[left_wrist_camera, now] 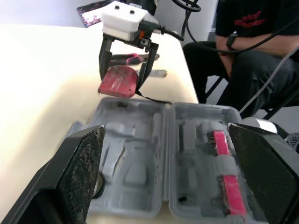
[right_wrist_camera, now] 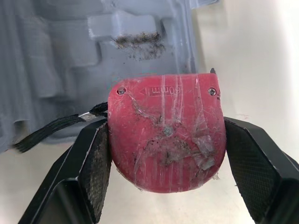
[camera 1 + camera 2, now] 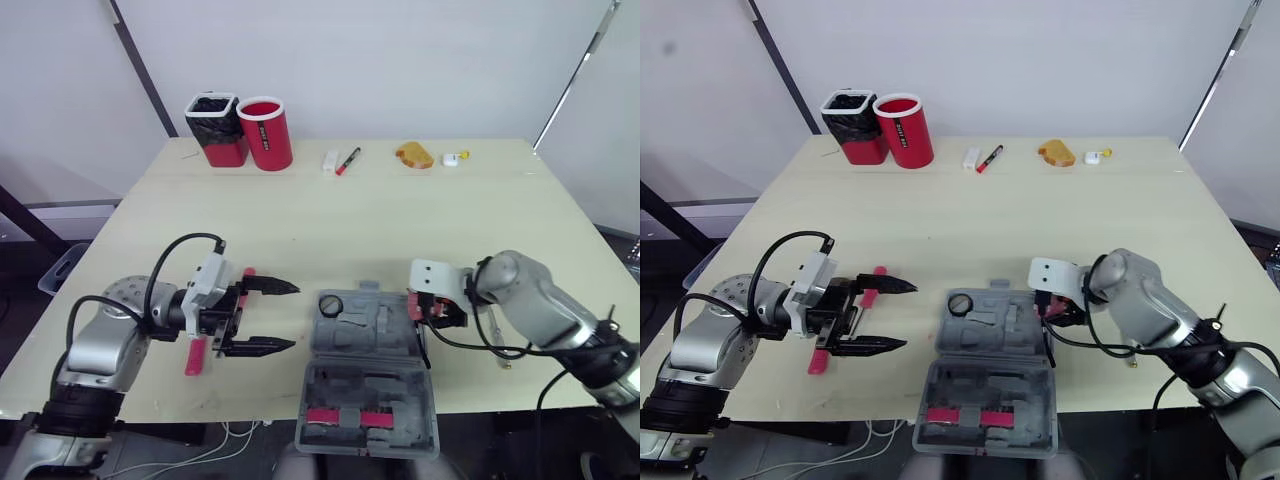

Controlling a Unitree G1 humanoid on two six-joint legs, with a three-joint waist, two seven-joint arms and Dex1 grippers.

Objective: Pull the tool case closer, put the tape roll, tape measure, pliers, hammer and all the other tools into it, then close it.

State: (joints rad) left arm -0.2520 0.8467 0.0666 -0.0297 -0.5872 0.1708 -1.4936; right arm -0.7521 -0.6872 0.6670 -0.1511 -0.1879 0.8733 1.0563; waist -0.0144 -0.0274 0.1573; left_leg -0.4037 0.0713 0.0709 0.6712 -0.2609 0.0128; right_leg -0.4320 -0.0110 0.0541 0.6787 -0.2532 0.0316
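Your right pincer (image 3: 437,312) is clenching the tape measure (image 2: 166,135) beside the tool case (image 3: 365,352) holding the tape roll (image 3: 331,304); left pincer (image 3: 293,316) is hovering released over a red-handled tool (image 3: 195,356).

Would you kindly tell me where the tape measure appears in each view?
Left eye view: tape measure in the right gripper at the tool case's right edge.
Right eye view: tape measure, same spot.
Left wrist view: tape measure beyond the case's far edge.
Right wrist view: tape measure between the fingers, case behind.
Shared landmark: the open case.
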